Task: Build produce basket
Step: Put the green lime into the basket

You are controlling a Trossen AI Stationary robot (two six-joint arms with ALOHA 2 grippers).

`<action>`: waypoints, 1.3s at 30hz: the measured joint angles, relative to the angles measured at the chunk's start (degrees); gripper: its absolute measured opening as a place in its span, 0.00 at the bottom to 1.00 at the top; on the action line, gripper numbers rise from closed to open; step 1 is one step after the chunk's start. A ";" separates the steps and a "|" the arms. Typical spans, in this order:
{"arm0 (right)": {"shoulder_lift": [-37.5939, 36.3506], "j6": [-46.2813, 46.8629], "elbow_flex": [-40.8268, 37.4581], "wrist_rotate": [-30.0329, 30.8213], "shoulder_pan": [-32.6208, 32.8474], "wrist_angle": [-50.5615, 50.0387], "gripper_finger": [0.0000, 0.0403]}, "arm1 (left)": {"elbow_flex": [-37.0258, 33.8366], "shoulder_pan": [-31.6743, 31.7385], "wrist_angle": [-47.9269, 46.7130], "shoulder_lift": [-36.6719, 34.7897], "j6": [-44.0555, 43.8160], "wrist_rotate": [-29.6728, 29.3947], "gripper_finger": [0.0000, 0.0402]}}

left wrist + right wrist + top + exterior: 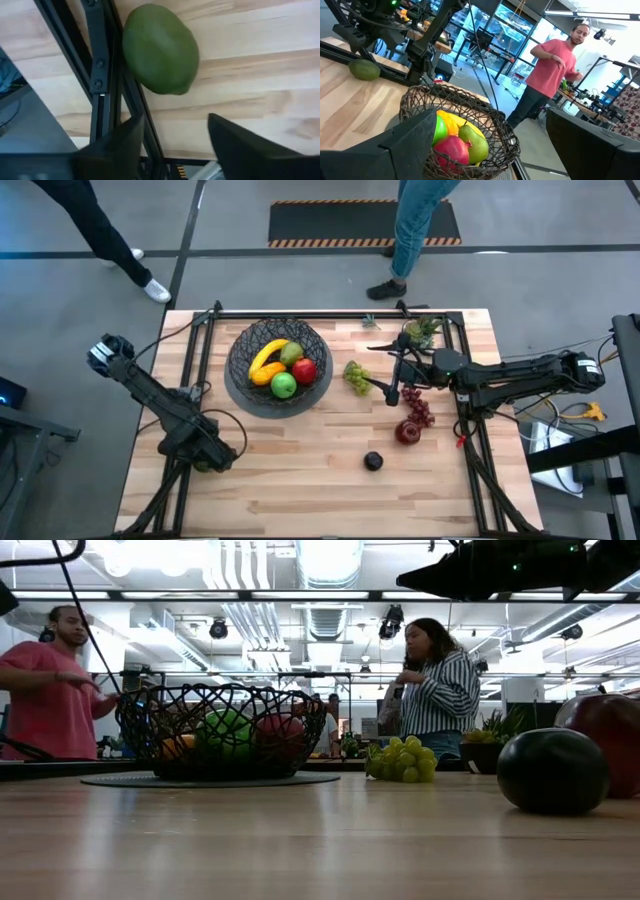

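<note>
The round black wire-mesh basket (pixel 277 366) is sitting on the far left-centre of the light wooden table (pixel 300 480), holding a yellow banana (pixel 265 358), a green pear (pixel 291 352), a red apple (pixel 305 370), a green apple (pixel 284 385) and an orange piece (pixel 262 376). Right of the basket, a bunch of green grapes (pixel 357 375) is lying on the table, with dark red grapes (pixel 418 408), a dark red apple (pixel 407 431) and a small black round fruit (pixel 373 461) sitting nearer and further right. The right end effector (pixel 393 372) is hanging high above the table, its fingers spread wide with nothing between them. The left end effector (pixel 214 457) is waiting at the near left, fingers spread, over a dark green avocado (pixel 160 49) that the arm is largely covering from above; the fruit is lying against the black frame rail (pixel 100 65).
</note>
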 joint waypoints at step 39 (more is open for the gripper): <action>0.00 -0.18 0.00 -0.02 0.00 -0.02 0.89 | -2.41 0.26 2.99 13.01 -0.04 0.00 0.74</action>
